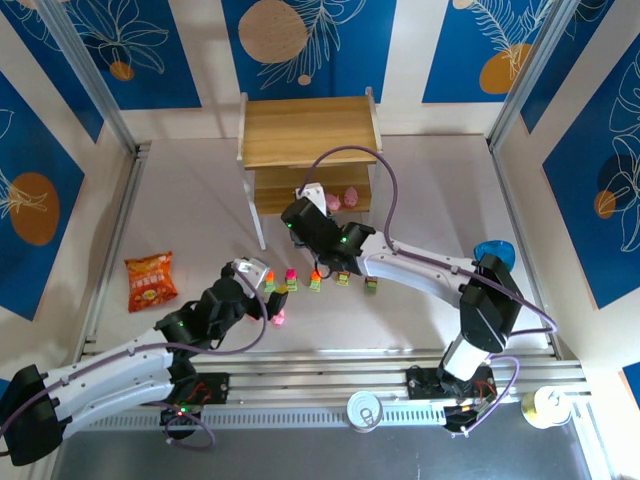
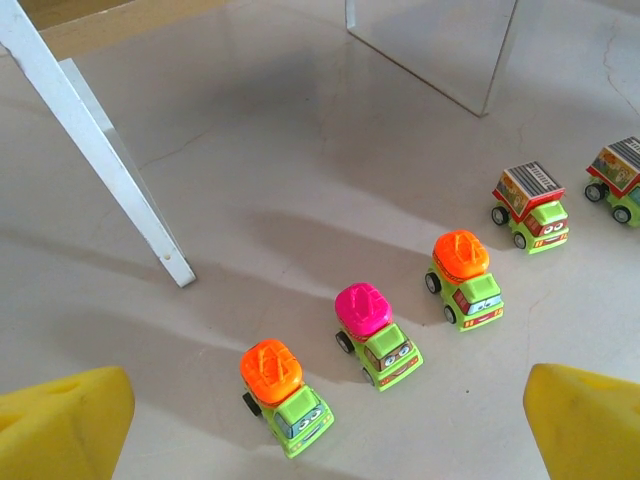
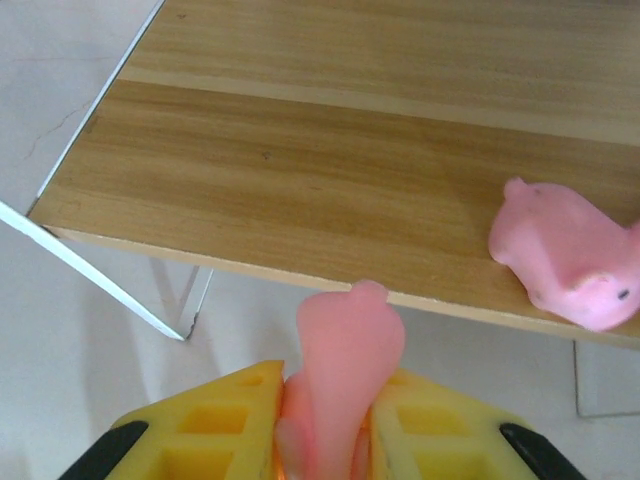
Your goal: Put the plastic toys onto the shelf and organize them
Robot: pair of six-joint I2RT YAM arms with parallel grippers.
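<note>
The shelf (image 1: 308, 128) stands at the back centre of the table. My right gripper (image 3: 325, 420) is shut on a pink figure (image 3: 345, 350), held just short of the front edge of the lower board (image 3: 300, 190). Another pink figure (image 3: 570, 255) lies on that board to the right, and two show there from above (image 1: 342, 199). Several green toy cars stand in a row on the table: orange top (image 2: 285, 398), magenta top (image 2: 375, 333), orange top (image 2: 465, 278), and grey-brown tops (image 2: 530, 207). My left gripper (image 2: 325, 435) hangs open above the nearest car. Two pink figures lie on the table.
An orange-red snack bag (image 1: 150, 280) lies at the left. A blue bowl (image 1: 493, 250) sits behind the right arm. Two cans (image 1: 365, 410) (image 1: 543, 405) stand on the near rail. A white shelf leg (image 2: 110, 160) slants close to the left of the cars.
</note>
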